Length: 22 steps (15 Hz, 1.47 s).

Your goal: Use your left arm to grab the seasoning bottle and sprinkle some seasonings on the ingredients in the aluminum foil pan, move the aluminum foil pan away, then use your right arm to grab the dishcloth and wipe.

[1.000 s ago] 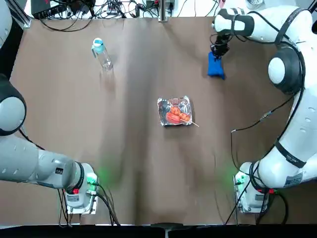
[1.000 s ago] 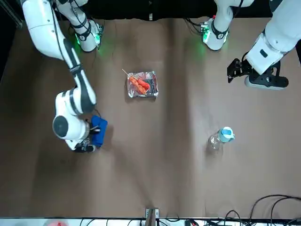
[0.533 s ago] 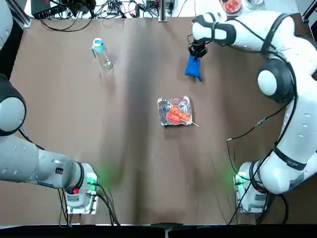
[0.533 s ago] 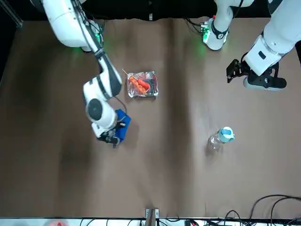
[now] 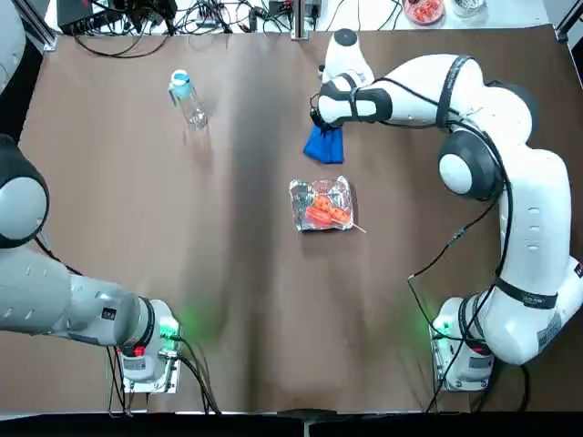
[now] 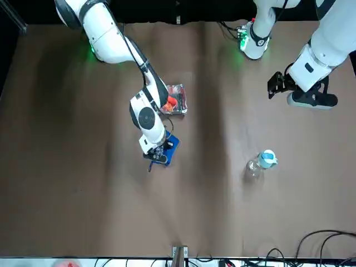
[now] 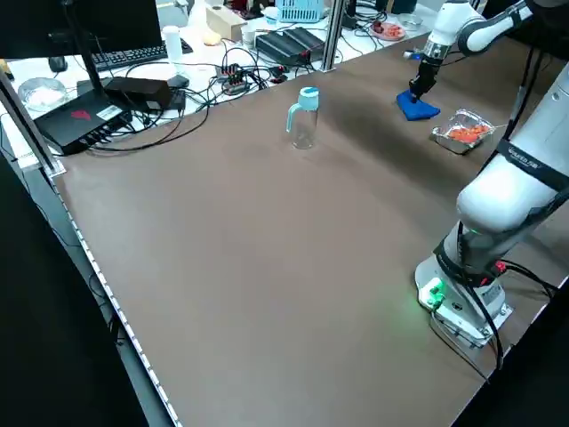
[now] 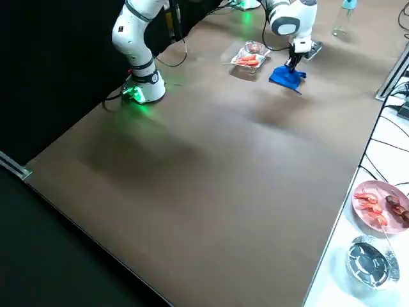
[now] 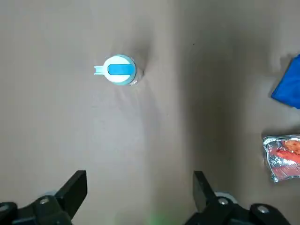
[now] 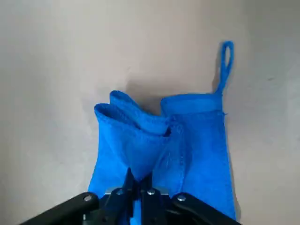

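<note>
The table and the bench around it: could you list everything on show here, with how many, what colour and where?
Table: one, brown, under everything.
Seasoning bottle: one, clear with light blue cap, upright at the far left.
Aluminum foil pan: one, silver, mid-table.
Ingredients: several red-orange pieces on a wooden skewer, in the pan.
Dishcloth: one, bright blue, just beyond the pan, trailing on the table.
Pink plate: one, holding food, on the bench past the far edge.
Cables: many, black, along the far edge.
Left gripper: black, open, raised over the left side.
Right gripper: black, shut on the dishcloth.
</note>
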Each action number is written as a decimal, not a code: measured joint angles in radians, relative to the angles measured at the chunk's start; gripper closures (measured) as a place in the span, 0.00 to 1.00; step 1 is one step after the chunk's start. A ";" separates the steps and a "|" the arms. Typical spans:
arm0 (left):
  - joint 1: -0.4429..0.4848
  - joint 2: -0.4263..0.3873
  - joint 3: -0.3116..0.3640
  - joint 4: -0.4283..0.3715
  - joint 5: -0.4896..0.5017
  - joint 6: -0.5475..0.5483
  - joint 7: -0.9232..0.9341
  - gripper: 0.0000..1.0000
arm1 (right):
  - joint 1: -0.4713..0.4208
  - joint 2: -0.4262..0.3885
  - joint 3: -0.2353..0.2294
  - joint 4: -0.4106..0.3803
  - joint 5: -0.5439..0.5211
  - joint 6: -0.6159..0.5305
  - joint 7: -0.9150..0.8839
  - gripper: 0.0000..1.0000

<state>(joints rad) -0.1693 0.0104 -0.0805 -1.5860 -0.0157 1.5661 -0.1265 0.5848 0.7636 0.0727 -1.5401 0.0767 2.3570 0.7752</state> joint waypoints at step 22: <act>0.068 -0.001 0.004 0.000 -0.010 0.000 0.085 0.00 | -0.036 0.052 -0.109 0.011 -0.043 0.086 -0.105 0.92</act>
<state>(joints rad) -0.1017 0.0097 -0.0762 -1.5865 -0.0261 1.5657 -0.0416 0.5490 0.8153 -0.0365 -1.5288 0.0338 2.4435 0.6706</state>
